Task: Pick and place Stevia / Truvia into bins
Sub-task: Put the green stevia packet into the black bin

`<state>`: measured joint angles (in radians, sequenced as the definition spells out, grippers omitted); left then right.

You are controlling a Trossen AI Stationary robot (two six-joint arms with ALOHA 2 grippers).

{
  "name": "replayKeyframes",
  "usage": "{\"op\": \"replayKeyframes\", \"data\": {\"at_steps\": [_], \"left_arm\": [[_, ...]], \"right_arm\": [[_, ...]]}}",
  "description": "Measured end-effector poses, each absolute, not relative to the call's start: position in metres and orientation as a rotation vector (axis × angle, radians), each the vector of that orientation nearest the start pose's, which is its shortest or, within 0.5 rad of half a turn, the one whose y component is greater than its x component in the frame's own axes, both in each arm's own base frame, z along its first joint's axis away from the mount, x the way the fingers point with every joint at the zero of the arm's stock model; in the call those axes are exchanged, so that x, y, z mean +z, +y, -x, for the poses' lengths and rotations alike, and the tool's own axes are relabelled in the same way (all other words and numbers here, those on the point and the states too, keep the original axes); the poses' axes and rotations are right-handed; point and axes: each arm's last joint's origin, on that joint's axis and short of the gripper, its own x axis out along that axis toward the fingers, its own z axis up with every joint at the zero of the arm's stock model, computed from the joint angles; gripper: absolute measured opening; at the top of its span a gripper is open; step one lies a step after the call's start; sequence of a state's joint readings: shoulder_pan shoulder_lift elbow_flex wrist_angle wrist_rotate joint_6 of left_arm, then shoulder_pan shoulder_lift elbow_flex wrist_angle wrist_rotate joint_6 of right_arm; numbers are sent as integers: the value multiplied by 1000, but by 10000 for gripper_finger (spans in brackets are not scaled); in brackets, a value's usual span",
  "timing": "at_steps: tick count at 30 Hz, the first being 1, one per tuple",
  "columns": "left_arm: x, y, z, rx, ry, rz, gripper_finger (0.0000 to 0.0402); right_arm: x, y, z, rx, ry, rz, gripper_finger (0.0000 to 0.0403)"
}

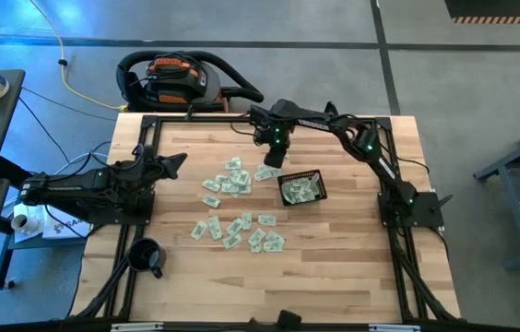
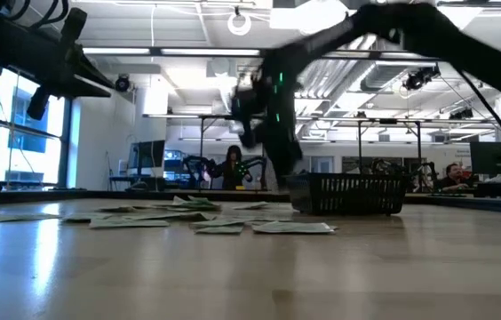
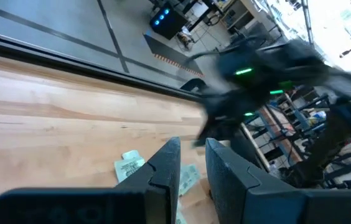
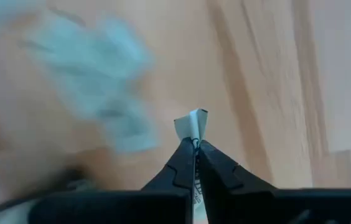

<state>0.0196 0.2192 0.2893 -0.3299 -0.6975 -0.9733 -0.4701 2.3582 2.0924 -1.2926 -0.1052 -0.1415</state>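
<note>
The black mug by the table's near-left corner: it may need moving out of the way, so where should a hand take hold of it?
Take the black mug by its rim wall from straight above: it stands upright, mouth open upward, clear of the sachets. The left hand waits nearest.

Evenly and brightly lit from above in the high view, with only soft, short shadows on the table. Strong backlight in the low view from ceiling strips and a window at the side, silhouetting the arms; near table surface out of focus. Heavy motion blur across the right wrist view, sachets smeared to pale patches. Far arm blurred in the left wrist view.
</note>
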Motion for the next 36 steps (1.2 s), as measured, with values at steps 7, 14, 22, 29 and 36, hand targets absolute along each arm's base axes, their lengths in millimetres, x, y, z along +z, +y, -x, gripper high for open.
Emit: {"op": "replayKeyframes", "data": {"at_steps": [7, 14, 22, 29, 36], "left_arm": [[214, 20, -90, 739, -75, 800, 111], [214, 17, -91, 654, -8, 760, 111], [213, 15, -92, 565, 46, 774, 111], [211, 15, -92, 565, 57, 782, 111], [213, 17, -92, 625, 11, 774, 111]], "right_arm": [[234, -155, -390, -189, 1650, -343, 5], [215, -110, -358, -261, 1769, -404, 8], [179, -99, -337, -404, 1664, -520, 62], [147, -96, -320, -409, 1692, -693, 127], [190, -90, -336, -393, 1578, -579, 178]]}}
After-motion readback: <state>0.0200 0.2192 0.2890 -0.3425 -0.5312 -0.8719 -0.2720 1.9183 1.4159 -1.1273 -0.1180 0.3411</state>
